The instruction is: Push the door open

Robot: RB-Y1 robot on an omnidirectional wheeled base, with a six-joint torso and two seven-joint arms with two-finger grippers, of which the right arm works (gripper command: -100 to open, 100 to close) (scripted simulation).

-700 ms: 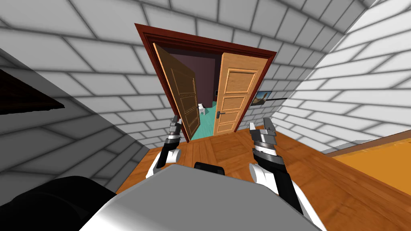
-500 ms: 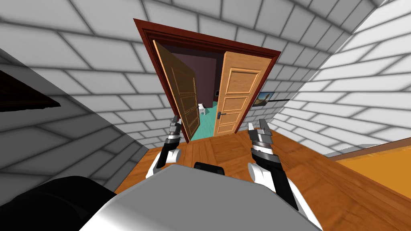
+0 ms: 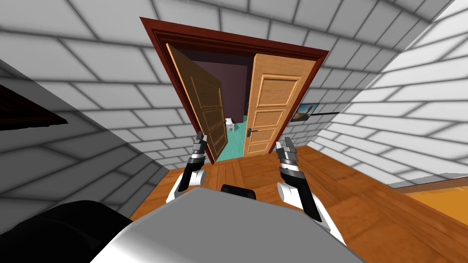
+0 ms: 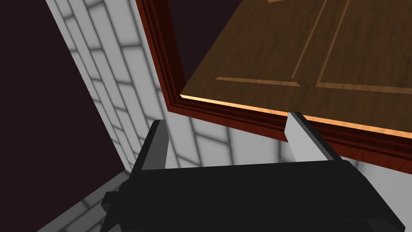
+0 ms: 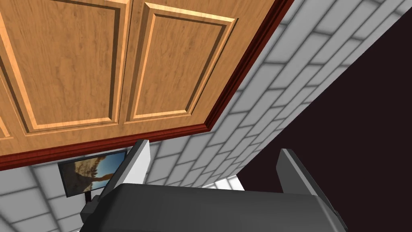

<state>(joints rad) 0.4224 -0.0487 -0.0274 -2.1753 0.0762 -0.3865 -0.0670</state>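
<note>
Head view: a door w/ 2 leaves sits in a dark red frame [image 3: 228, 43], straight ahead. The left leaf [image 3: 205, 109] is swung partway open. The right leaf [image 3: 269, 109], w/ a dark handle [image 3: 249, 131], looks shut. The left pincer [image 3: 199, 137] is up near the left leaf, fingers apart, holding nothing. The right pincer [image 3: 283, 144] is in front of the right leaf, also released. A small picture [image 3: 305, 111] hangs right of the frame.

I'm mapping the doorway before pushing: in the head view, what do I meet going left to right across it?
Darker door leaf, standing open → teal floor in the gap → lighter door leaf → picture on the wall.
</note>
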